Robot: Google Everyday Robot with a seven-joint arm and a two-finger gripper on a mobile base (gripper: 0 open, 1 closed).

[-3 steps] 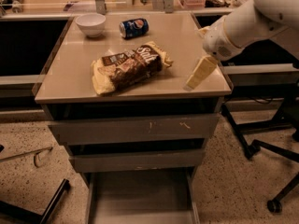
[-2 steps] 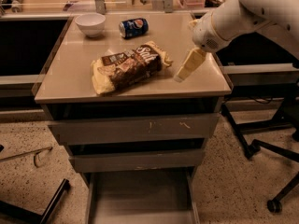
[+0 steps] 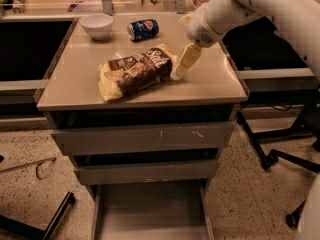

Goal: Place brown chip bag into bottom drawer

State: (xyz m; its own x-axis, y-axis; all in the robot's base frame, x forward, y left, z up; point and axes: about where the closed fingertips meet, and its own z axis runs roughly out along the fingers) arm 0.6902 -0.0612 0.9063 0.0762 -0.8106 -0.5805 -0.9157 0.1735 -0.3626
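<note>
The brown chip bag [image 3: 136,72], dark brown with pale yellow ends and white script, lies on the beige cabinet top [image 3: 210,86]. My gripper [image 3: 177,74] hangs from the white arm coming in from the upper right; its tip is right at the bag's right end, just above the top. The bottom drawer [image 3: 150,211] stands pulled out at the foot of the cabinet, a flat grey tray with nothing in it.
A blue soda can [image 3: 143,29] lies on its side and a white bowl [image 3: 97,25] stands at the back of the top. Two closed grey drawer fronts [image 3: 145,136] sit above the open drawer. Chair legs [image 3: 280,156] stand to the right, dark rods on the floor at left.
My gripper has moved left across the cabinet top, from near the right edge to the right end of the chip bag. The bag has not moved.
</note>
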